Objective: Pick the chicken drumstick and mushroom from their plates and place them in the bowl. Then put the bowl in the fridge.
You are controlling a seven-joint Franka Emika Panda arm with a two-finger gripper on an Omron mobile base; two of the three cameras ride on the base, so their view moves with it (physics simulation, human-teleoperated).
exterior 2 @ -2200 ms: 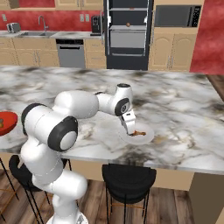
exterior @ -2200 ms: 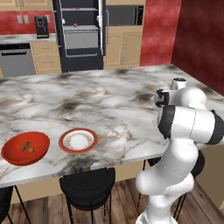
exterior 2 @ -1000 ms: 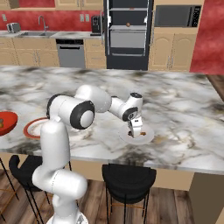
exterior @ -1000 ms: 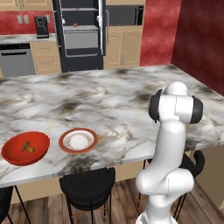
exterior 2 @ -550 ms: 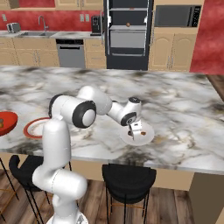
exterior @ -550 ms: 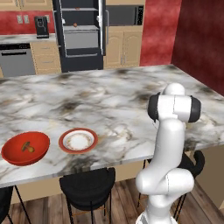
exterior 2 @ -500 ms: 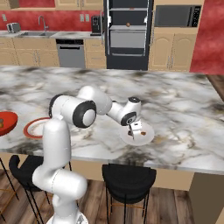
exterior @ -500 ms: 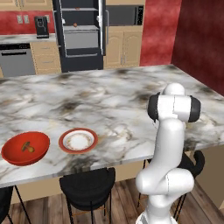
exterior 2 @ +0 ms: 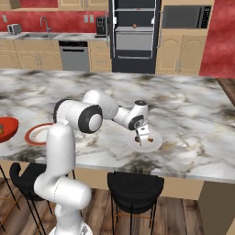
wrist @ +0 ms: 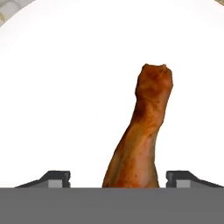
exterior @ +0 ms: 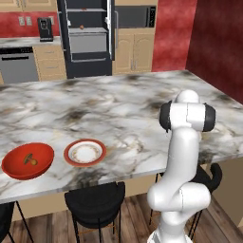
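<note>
Drumstick [wrist: 139,140] lies on the pale plate [wrist: 65,87], long axis running away from the gripper [wrist: 118,177], whose spread fingers flank it, arm bent low over the plate.

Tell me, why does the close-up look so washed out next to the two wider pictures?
Hand view: the pale plate renders as flat, shadowless white, so only the drumstick shows texture. Left base view: soft and slightly blurry, with a glossy sheen on the red bowl. Right base view: the gripper casts no visible shadow on its plate; the distant fridge is coarse.
</note>
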